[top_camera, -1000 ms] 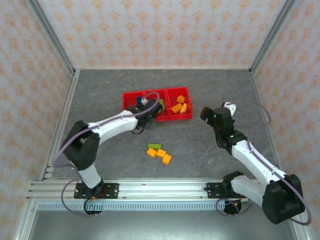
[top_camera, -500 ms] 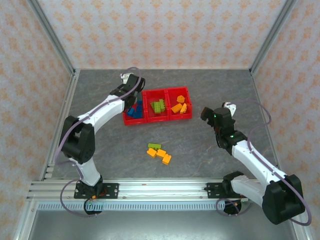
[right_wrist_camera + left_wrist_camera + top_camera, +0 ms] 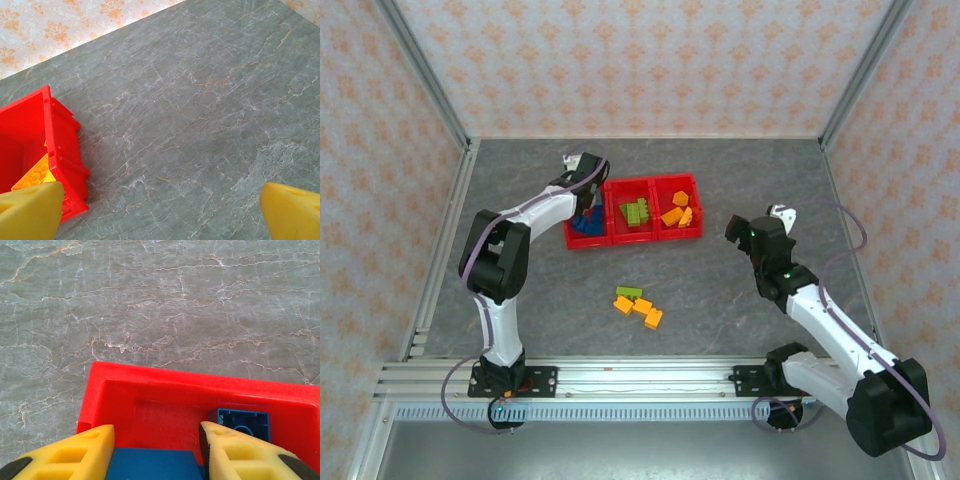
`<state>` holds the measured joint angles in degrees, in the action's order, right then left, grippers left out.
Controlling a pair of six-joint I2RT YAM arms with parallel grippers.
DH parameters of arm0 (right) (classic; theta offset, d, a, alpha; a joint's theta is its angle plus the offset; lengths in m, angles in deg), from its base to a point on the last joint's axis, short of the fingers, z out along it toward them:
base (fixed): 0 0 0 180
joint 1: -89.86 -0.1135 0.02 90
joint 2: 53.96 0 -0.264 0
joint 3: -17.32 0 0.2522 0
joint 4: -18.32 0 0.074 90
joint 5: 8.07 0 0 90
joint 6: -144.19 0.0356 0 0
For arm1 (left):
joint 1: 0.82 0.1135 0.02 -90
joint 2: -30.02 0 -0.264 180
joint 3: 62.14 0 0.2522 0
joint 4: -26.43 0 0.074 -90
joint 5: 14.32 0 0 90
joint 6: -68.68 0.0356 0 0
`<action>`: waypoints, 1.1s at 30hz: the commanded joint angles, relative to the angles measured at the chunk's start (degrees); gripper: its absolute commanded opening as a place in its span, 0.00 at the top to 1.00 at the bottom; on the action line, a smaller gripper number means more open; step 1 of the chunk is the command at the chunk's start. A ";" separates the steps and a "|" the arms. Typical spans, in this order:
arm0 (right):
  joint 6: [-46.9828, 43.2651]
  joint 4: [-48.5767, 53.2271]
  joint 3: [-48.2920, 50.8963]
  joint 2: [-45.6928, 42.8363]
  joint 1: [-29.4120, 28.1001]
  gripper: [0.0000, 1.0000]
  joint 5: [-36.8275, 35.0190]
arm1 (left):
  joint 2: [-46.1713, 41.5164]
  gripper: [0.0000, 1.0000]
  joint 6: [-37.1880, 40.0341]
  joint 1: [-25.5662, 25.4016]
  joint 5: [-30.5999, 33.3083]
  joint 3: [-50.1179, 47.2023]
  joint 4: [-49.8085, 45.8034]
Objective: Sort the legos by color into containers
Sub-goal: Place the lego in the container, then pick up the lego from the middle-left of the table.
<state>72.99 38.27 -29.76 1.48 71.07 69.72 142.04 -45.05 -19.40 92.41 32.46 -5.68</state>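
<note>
Grey marbled counter [image 3: 740, 170], patterned walls [image 3: 640, 60]. At centre frame the left jaws pinch a blue brick [image 3: 150, 465] over the leftmost bin of the red containers [image 3: 660, 239]; the right jaws gape empty. Loose legos [image 3: 638, 303] below centre: light, rigid, slick; probably best pinched across flat sides.

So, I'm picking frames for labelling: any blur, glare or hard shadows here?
Top external: even soft light, faint shadows on the table, no glare, loose bricks small but crisp. Left wrist: bin rim and table sharp, fingers and their blue brick cropped. Right wrist: table veins sharp, fingers cropped at the corners.
</note>
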 commanded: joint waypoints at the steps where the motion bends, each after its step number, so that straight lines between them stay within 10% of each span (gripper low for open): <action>1: -0.79 0.86 -1.64 -0.08 0.41 0.00 -1.72 | -0.69 0.52 -0.53 0.57 -0.40 -0.51 2.05; 15: 0.15 -0.43 -2.10 2.76 0.35 0.00 -0.69 | -12.98 0.27 -0.61 0.18 -7.71 -5.29 2.87; 22: 1.07 -1.96 -1.65 4.54 0.40 0.00 1.76 | -20.25 0.01 -1.39 -8.65 -5.40 -9.28 -1.88; 33: 2.06 -1.85 -3.13 8.73 0.36 0.00 6.84 | -23.30 0.01 -9.46 -18.20 -9.87 -18.56 -9.50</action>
<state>73.98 37.09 -30.96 9.46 71.07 74.94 119.29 -51.74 -35.73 83.54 15.43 -10.72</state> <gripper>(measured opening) 0.998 0.994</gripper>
